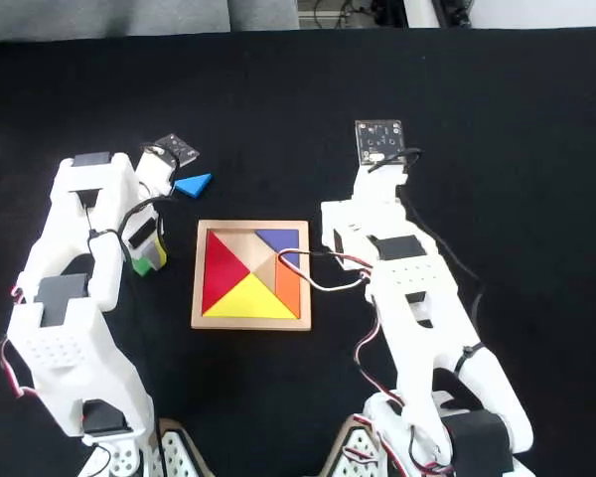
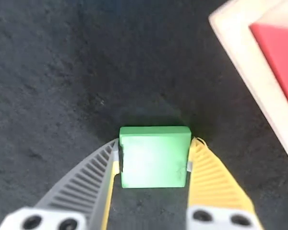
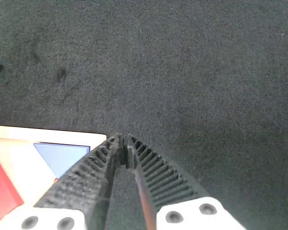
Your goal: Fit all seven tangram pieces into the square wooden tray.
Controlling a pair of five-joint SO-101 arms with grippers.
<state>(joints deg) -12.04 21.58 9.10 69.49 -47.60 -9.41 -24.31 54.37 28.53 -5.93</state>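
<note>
Green square (image 2: 154,157) clamped in left gripper (image 2: 155,146), beside wooden tray (image 2: 247,57), right gripper (image 3: 124,142) pressed together

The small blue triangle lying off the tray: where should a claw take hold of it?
Likely from straight above: the blue triangle lies flat on the black cloth, so only its thin side faces offer purchase. Close across its wide middle, not a tapering tip, where the grip would slip off.
</note>
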